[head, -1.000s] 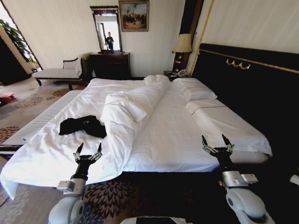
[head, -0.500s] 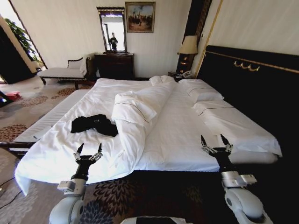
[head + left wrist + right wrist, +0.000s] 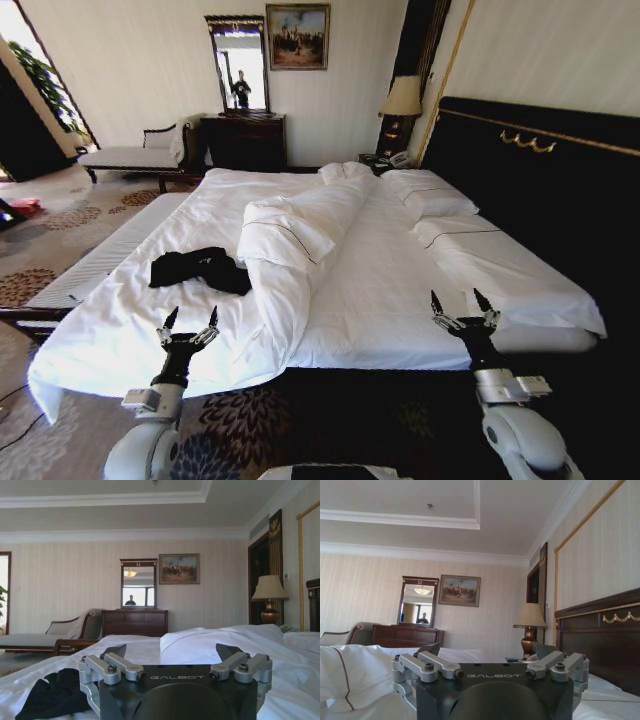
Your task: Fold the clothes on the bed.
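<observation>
Black soft fabric, the clothes point(image 3: 198, 269), lies crumpled on the white duvet point(image 3: 290, 262) of the bed point(image 3: 380, 290), ahead of my left gripper point(image 3: 188, 321) and slightly to its left, well apart from it. My left gripper is raised over the near edge of the bed, fingers spread apart, holding nothing. My right gripper point(image 3: 462, 304) is raised level with it near the headboard point(image 3: 540, 190) side, fingers also spread, empty.

The head view gives the full layout: clothes, folded-back duvet and pillows point(image 3: 430, 195). My left wrist view gives the clothes point(image 3: 52, 695) low beside the gripper body, with the dresser point(image 3: 134, 622) and mirror point(image 3: 138, 583) beyond. My right wrist view gives a duvet fold point(image 3: 350, 675), the lamp point(image 3: 530, 625) and the headboard point(image 3: 605, 630).
</observation>
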Controlling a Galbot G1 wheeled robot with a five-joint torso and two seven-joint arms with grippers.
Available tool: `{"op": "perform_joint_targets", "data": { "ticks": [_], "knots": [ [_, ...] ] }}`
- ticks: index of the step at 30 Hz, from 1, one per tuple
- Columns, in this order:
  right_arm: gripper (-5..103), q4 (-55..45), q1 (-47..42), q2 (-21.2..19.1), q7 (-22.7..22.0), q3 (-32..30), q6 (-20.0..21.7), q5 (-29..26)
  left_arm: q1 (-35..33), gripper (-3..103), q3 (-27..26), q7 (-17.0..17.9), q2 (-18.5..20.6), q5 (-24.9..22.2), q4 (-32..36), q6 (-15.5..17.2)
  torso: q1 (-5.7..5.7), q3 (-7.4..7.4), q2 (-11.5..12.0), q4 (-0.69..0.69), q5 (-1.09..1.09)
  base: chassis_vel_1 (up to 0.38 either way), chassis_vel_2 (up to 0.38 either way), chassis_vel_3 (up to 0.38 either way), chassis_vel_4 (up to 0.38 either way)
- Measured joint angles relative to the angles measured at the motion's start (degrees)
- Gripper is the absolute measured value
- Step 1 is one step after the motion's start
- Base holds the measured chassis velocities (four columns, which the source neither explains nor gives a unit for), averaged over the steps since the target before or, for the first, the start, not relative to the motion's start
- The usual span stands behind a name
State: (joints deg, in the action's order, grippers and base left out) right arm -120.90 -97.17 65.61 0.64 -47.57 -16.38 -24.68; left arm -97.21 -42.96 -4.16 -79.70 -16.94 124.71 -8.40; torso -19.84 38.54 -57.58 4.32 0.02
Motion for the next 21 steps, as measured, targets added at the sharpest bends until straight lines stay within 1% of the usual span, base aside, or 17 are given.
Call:
{"op": "perform_joint_targets", "data": {
  "ticks": [6, 7, 10, 14, 17, 21],
  "knots": [
    [100, -0.07, 0.17, 0.02, -0.07, 0.56, -0.62, -0.57, 0.00, 100, -0.06, -0.02, -0.05, 0.02, 0.06, -0.04, -0.04, 0.02, 0.01, 0.00, -0.03, -0.069, 0.288, 0.065, -0.289],
    [100, -0.09, 0.29, -0.07, -0.04, 0.71, -0.73, -0.69, 0.02, 100, -0.13, -0.02, -0.04, 0.02, 0.06, -0.05, -0.09, 0.03, 0.03, -0.03, -0.04, -0.032, 0.261, 0.027, -0.188],
    [100, -0.11, 0.33, -0.16, 0.03, 0.77, -0.81, -0.75, 0.02, 100, -0.14, -0.02, -0.05, 0.02, 0.05, -0.05, -0.10, 0.04, 0.03, -0.02, -0.06, -0.020, 0.192, 0.030, -0.122],
    [100, -0.06, 0.34, -0.12, 0.30, 1.10, -0.93, -0.62, 0.01, 100, -0.14, -0.04, -0.23, 0.02, 0.05, -0.11, -0.01, 0.00, 0.01, 0.00, 0.01, -0.003, 0.017, 0.009, -0.006],
    [100, 0.06, 0.35, -0.02, 0.37, 1.23, -0.95, -0.40, -0.03, 100, -0.13, -0.06, -0.30, 0.03, 0.06, -0.13, 0.04, -0.01, -0.01, 0.02, 0.01, -0.003, -0.042, -0.009, 0.037],
    [100, 0.28, 0.66, 0.03, 0.12, 1.59, -1.02, -0.34, -0.15, 100, -0.13, -0.08, -0.41, 0.13, 0.09, -0.20, 0.04, -0.02, -0.02, 0.01, 0.00, 0.013, -0.064, -0.016, 0.026]
  ]
}}
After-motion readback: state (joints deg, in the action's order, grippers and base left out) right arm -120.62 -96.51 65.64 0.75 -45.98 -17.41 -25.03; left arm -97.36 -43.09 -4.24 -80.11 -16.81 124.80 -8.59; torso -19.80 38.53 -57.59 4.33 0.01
